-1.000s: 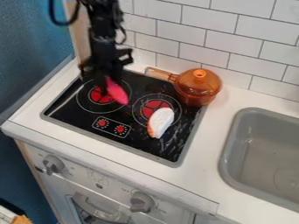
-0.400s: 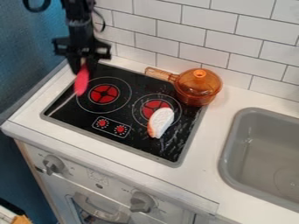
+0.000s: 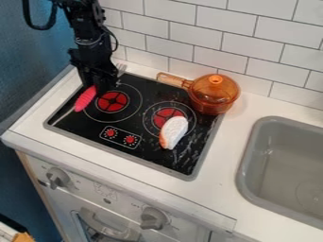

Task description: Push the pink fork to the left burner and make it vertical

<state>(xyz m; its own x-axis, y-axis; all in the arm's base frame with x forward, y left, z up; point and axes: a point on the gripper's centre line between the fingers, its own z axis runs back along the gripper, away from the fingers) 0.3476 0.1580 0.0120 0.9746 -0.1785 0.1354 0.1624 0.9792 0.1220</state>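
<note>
"What do the jaws of the gripper hold?"

"They are open fairly narrowly. They hang, black and angular, at the far-left edge of the left burner."

"And the pink fork?"

"Its ribbed, rounded pink handle slants beside the left burner, on the left side. The upper end meets the jaws, and pale, slim tines show beyond them."

"What is right of that burner?"

"The right burner, a red disc ringed by thin circles. A rough white wedge with an orange-red edge overlaps it."

"Farther right of the left burner?"

"A rounded, see-through amber pot with a knobbed lid, then, well apart, a smooth grey sink set in the white worktop. Glossy white tiles rise behind the left burner."
</note>
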